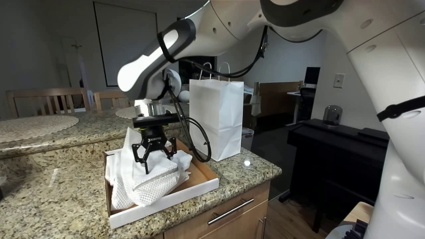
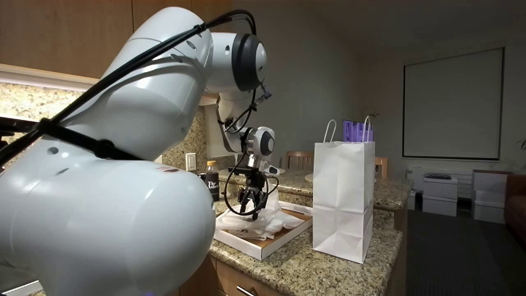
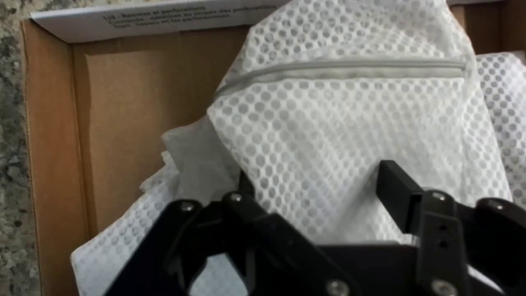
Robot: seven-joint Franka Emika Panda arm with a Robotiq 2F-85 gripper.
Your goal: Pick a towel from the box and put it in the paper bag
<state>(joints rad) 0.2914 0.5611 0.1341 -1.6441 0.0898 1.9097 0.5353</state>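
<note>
White mesh cloths, one with a grey zipper, lie crumpled in a shallow cardboard box in both exterior views; the zippered cloth (image 1: 156, 189) also shows in the wrist view (image 3: 349, 119). The box (image 1: 166, 205) has white outer walls and a brown inside (image 3: 53, 164). My gripper (image 1: 159, 165) points down into the pile, its fingers apart on either side of part of the zippered cloth in the wrist view (image 3: 316, 189). One fingertip is partly hidden behind the cloth's edge. The white paper bag (image 2: 343, 197) stands upright beside the box, handles up (image 1: 215, 116); its inside is hidden.
The box and bag stand on a granite counter (image 1: 245, 179) with a rounded edge. A raised granite ledge (image 1: 96, 136) runs behind the box, with round placemats (image 1: 36, 126) on it. A dark bottle (image 2: 212, 183) with an orange cap stands behind the box. Cables loop beside the gripper.
</note>
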